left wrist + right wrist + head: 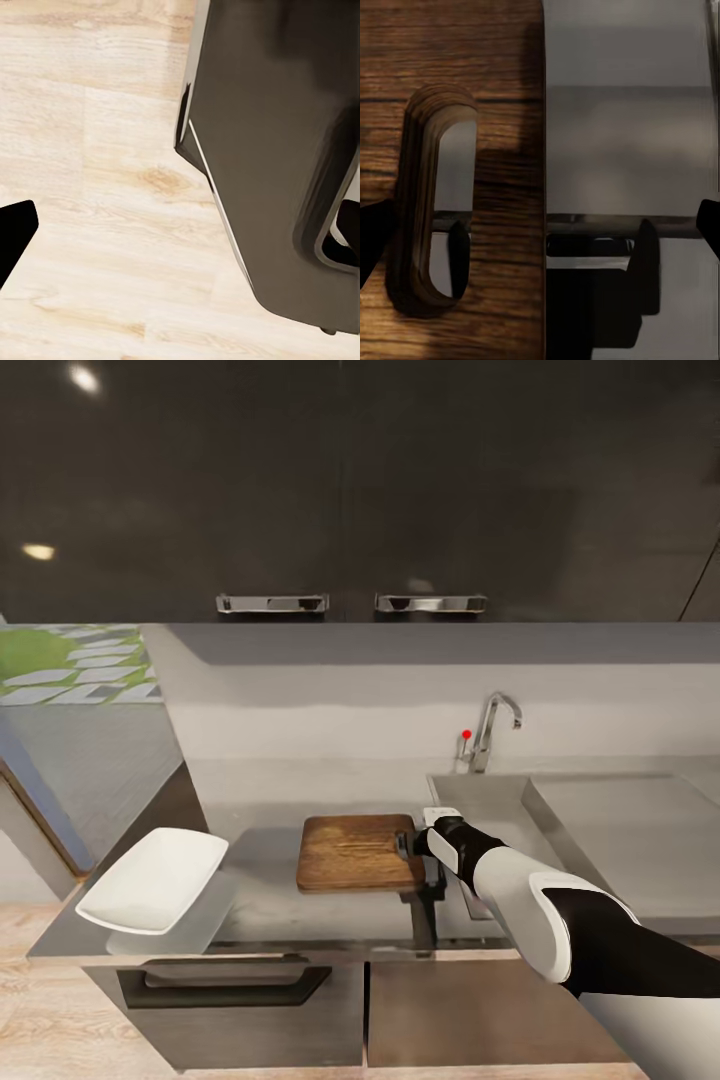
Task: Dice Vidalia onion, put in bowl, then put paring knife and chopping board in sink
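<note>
The dark brown chopping board [355, 852] lies on the grey countertop [260, 880], just left of the sink [640, 830]. My right gripper [408, 847] hovers at the board's right short edge, open. In the right wrist view the board's slot handle [435, 195] and edge sit between the gripper's [540, 232] spread fingertips [373, 244], nothing clamped. The white bowl [152, 880] rests tilted at the counter's left front corner. The paring knife and the onion are out of view. My left gripper [180, 232] hangs open over the floor.
The chrome faucet [492, 728] with its red knob [466, 736] stands behind the sink. Glossy black upper cabinets [350, 490] hang above. Light wooden floor [97, 172] and a dark cabinet side [277, 150] lie below the left arm.
</note>
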Controlling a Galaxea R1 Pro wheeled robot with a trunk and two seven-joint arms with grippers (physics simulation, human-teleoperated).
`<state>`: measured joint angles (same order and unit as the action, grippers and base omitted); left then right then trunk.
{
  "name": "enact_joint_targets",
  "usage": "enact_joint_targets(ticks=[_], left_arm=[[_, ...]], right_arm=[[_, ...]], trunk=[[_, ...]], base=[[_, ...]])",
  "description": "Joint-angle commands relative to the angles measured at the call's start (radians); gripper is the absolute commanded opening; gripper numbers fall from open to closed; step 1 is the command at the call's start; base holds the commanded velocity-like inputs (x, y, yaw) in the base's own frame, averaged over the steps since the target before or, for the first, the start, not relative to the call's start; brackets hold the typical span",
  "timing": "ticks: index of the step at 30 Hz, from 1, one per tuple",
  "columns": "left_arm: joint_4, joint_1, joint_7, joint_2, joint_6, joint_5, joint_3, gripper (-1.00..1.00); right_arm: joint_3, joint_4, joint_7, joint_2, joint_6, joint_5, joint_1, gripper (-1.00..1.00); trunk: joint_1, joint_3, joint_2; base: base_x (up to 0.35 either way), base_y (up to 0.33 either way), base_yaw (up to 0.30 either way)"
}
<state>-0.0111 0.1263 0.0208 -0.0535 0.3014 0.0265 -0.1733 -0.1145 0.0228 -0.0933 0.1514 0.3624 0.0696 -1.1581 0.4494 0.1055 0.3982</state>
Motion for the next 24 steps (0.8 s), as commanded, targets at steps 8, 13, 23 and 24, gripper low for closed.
enact_joint_targets(ticks=[8,13,23,24], left_arm=[[-0.001,-0.001,0.002,0.000,0.004,0.003,-0.003,1.00],[-0.001,-0.001,0.002,0.000,0.004,0.003,-0.003,1.00],[-0.001,-0.001,0.002,0.000,0.005,0.003,-0.003,1.00],[-0.001,-0.001,0.002,0.000,0.005,0.003,-0.003,1.00]], right_arm=[[-0.008,0.002,-0.003,0.001,0.006,0.007,0.000,1.00],[-0.008,0.002,-0.003,0.001,0.006,0.007,0.000,1.00],[-0.008,0.002,-0.003,0.001,0.006,0.007,0.000,1.00],[-0.008,0.002,-0.002,0.001,0.006,0.007,0.000,1.00]], trunk=[[0.001,-0.011,0.002],[0.001,-0.019,0.002],[0.001,-0.034,0.002],[0.001,-0.036,0.002]], base=[[0.000,0.000,0.000],[0.000,0.000,0.000],[0.000,0.000,0.000],[0.000,0.000,0.000]])
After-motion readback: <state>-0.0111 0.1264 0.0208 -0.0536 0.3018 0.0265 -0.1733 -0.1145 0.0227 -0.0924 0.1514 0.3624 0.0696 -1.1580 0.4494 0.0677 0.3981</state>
